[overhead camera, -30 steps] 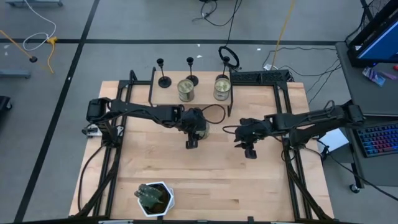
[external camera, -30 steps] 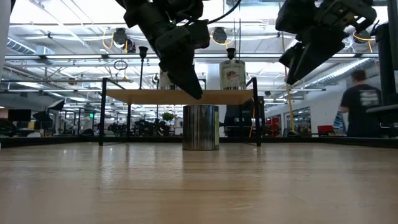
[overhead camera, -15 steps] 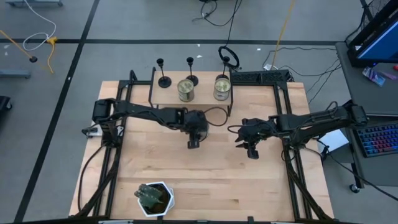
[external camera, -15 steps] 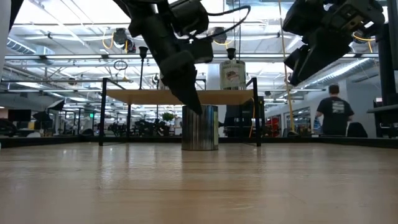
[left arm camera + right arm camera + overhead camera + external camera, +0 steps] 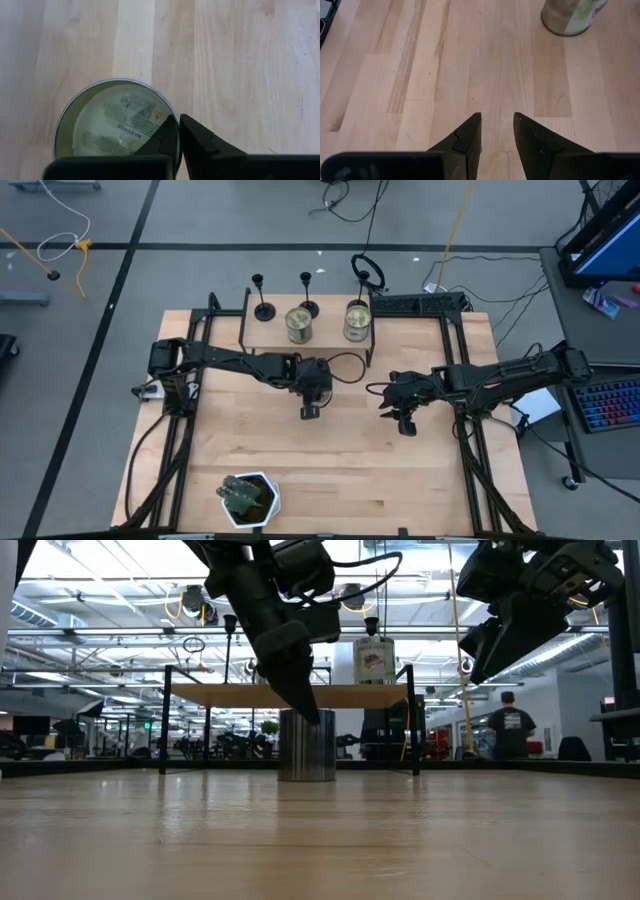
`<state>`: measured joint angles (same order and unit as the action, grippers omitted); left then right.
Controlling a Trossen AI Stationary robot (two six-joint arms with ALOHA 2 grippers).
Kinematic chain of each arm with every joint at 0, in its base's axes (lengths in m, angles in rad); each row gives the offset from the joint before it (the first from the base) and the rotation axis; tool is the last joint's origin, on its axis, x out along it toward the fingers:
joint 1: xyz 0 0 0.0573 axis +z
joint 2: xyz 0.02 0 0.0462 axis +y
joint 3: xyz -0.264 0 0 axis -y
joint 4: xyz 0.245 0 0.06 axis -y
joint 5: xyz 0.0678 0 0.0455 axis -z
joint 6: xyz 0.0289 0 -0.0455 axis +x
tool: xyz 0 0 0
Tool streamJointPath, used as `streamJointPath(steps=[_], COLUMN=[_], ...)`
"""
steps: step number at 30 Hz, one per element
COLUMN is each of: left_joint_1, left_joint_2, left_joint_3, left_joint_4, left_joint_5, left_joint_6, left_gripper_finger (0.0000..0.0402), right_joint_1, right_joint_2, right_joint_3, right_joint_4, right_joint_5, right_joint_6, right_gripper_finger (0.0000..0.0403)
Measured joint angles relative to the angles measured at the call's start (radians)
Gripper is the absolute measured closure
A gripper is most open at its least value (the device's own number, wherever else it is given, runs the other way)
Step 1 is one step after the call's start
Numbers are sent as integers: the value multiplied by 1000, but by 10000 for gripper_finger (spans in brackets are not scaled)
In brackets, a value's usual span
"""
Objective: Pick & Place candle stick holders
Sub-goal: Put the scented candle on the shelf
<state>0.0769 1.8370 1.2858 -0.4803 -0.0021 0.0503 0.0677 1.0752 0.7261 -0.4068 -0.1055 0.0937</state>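
Standing on the raised shelf (image 5: 300, 335) at the far side of the counter (image 5: 330, 470), three candle stick holders (image 5: 263, 308) were seen beside two tins (image 5: 299, 325). The left hand (image 5: 310, 411) was held over a third tin (image 5: 307, 745) near the counter's middle, its fingers (image 5: 197, 137) clenched almost together at that tin's rim, grasping it. The right hand (image 5: 405, 424) was hung above bare wood to the right, its fingers (image 5: 470, 132) released and parted.

High view looks straight down on the whole table (image 5: 400, 470); low view looks level across it into the room. Both wrist views face the boards closely.
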Motion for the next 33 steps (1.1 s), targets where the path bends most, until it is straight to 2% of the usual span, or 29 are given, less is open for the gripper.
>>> streamJointPath(steps=[3, 10, 18, 21, 27, 33], left_joint_1=[0, -30, -102, -104, -56, 82], left_joint_2=[-1, -66, -234, -303, -429, -481], left_joint_3=[3, 74, 194, 226, 254, 255], left_joint_4=[-12, -211, -435, -463, -530, -641], left_joint_5=[1, -19, -202, -225, -228, -309], left_joint_6=[-37, -146, -216, -234, -273, -262], left_gripper_finger=[394, 396, 396, 398, 398, 398], right_joint_1=[0, 0, 0, 0, 0, 0], right_joint_2=[0, 0, 0, 0, 0, 0], right_joint_3=[0, 0, 0, 0, 0, 0], right_joint_4=[0, 8, 39, 37, 41, 53], right_joint_5=[0, 0, 1, 2, 3, 3], right_joint_6=[0, 0, 0, 0, -1, -8], right_gripper_finger=[298, 298, 298, 298, 298, 298])
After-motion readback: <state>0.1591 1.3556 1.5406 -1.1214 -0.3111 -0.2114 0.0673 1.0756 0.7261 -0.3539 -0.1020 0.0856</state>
